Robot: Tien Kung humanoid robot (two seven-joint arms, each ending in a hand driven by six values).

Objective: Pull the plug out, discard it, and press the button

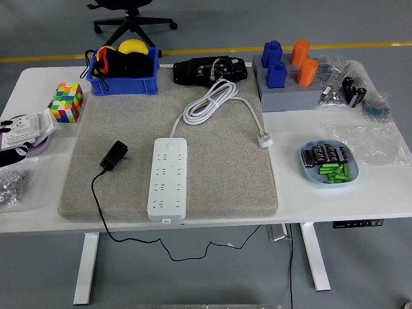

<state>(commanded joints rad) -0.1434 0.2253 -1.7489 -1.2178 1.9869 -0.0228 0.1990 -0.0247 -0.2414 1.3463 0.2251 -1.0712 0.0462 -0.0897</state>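
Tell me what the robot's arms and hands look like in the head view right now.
Almost nothing shows. Black fingers at the picture's left edge, above and below a white item, are the left hand's. The lower one is thick, with a white marking. The right arm is not in view.
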